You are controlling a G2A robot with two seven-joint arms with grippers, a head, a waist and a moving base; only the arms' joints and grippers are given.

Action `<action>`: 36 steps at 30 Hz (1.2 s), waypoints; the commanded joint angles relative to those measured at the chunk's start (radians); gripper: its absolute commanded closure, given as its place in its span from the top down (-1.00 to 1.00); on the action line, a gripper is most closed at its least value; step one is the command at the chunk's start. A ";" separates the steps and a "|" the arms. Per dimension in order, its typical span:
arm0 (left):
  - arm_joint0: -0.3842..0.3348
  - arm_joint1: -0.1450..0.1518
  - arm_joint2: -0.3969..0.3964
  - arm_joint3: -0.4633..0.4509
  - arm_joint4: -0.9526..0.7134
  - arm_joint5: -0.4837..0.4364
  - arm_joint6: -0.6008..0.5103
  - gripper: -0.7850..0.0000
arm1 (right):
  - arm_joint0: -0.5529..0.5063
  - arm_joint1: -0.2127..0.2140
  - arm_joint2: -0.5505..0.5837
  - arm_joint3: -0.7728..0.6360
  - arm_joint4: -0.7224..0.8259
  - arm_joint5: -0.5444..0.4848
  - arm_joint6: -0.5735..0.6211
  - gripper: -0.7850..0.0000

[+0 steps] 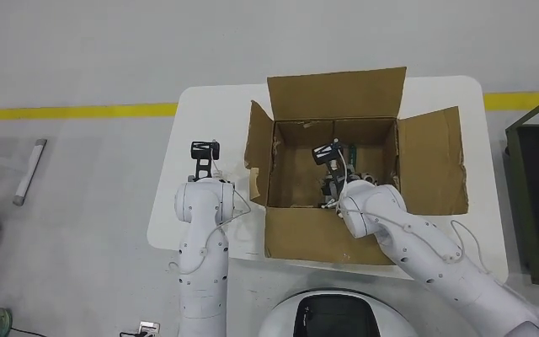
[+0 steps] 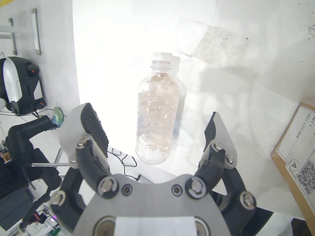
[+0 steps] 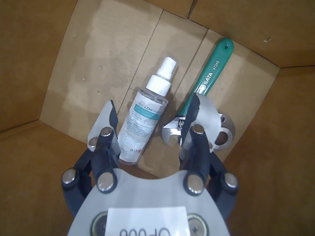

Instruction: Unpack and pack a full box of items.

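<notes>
A white surface [image 1: 210, 109] is set on a grey floor [image 1: 84, 211]. The left jaws are held wide open above a clear bottle [image 2: 157, 114]; the right jaws are held open and empty inside the box [image 1: 337, 93].

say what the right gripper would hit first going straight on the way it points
Most likely the clear plastic spray bottle with white nozzle, lying on the brown cardboard box floor between the right gripper's open fingers; depth is unclear.

A white table [image 1: 210, 105] stands on a grey floor [image 1: 84, 219] crossed by a yellow line [image 1: 84, 110]. A pale bar [image 1: 28, 172], perhaps a tube, lies on the floor well apart from the table.
</notes>
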 commanded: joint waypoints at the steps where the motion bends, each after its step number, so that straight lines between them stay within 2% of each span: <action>1: 0.000 0.000 0.000 0.000 0.000 0.000 0.000 1.00 | 0.000 -0.002 0.002 0.004 0.000 -0.018 0.006 0.59; 3: 0.000 0.000 0.000 0.000 0.000 0.000 0.000 1.00 | 0.001 -0.005 0.004 0.009 -0.003 -0.028 0.014 0.69; 8: 0.000 0.000 0.000 0.000 0.000 0.000 0.000 1.00 | 0.005 -0.013 0.006 0.021 -0.020 -0.043 0.050 0.65; 10: 0.000 0.000 0.000 0.000 0.000 0.000 0.000 1.00 | 0.007 -0.016 0.008 0.021 -0.024 -0.043 0.067 0.36; 11: 0.000 0.000 0.000 0.000 0.000 0.000 0.000 1.00 | 0.008 -0.017 0.009 0.022 -0.029 -0.045 0.070 0.03; 13: 0.000 0.000 0.000 0.000 0.000 0.000 0.000 1.00 | 0.008 -0.020 0.012 0.024 -0.037 -0.050 0.074 -0.13; 15: 0.000 0.000 0.000 0.000 0.000 0.000 0.000 1.00 | 0.010 -0.022 0.017 0.027 -0.043 -0.052 0.080 -0.53; 16: 0.000 0.000 0.000 0.000 0.000 0.000 0.000 1.00 | 0.009 -0.024 0.020 0.026 -0.044 -0.050 0.081 -0.87; 17: 0.000 0.000 0.000 0.000 0.000 0.000 0.000 1.00 | 0.008 -0.025 0.022 0.025 -0.046 -0.051 0.082 -1.00; 25: 0.000 0.000 0.000 0.000 0.000 0.000 0.000 1.00 | -0.020 -0.029 0.075 -0.026 -0.046 -0.040 0.076 -1.00; 36: 0.000 0.000 0.000 0.000 0.000 0.000 0.000 1.00 | -0.140 -0.003 0.269 -0.251 -0.049 -0.076 0.060 -1.00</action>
